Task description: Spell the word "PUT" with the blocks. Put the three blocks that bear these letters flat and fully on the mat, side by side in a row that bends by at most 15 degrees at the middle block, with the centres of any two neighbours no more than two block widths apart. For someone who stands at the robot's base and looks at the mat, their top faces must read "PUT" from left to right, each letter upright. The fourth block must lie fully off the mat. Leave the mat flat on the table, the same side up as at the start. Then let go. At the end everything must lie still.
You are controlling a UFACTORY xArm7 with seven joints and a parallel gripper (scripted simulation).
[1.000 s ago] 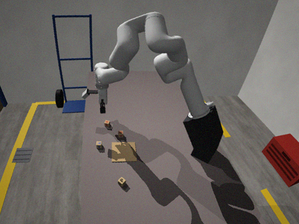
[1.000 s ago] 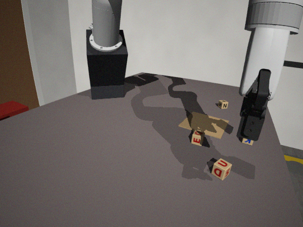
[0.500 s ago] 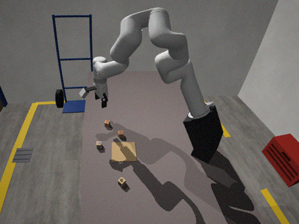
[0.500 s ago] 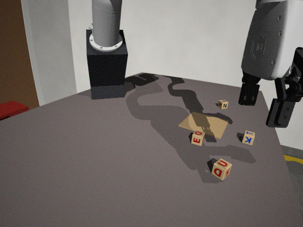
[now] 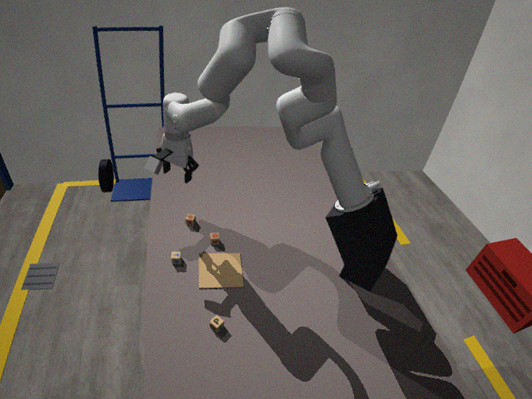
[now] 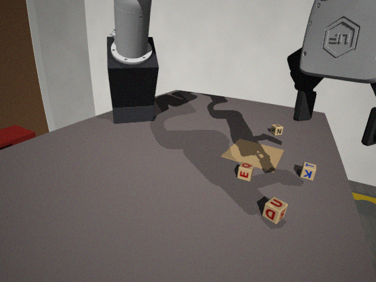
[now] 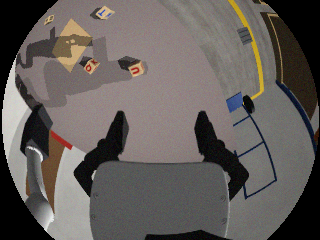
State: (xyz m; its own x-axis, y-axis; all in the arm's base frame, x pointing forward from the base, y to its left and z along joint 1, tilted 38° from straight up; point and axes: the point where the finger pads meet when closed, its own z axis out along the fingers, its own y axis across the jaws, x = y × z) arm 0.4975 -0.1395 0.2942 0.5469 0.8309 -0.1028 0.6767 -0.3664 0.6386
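My gripper (image 5: 176, 173) (image 6: 335, 130) (image 7: 161, 119) is open and empty, high above the table. The tan mat (image 5: 205, 281) (image 6: 274, 152) (image 7: 71, 61) lies flat and bears no block. The block with a red U on top (image 6: 274, 210) (image 7: 135, 69) (image 5: 190, 219) stands off the mat. The red Q-topped block (image 6: 245, 171) (image 7: 90, 65) (image 5: 214, 237) stands close beside the mat's edge. The block with a blue T on top (image 6: 308, 171) (image 7: 104, 12) (image 5: 175, 257) stands off another side. The P block (image 5: 216, 321) (image 6: 277, 130) (image 7: 49, 20) stands apart beyond the mat; its side shows N.
The robot's black pedestal (image 5: 363, 243) (image 6: 133, 87) stands at the far end of the table from the blocks. A blue hand truck (image 5: 132, 190) and a red box (image 5: 514, 283) stand off the table. The arm's shadow crosses the mat.
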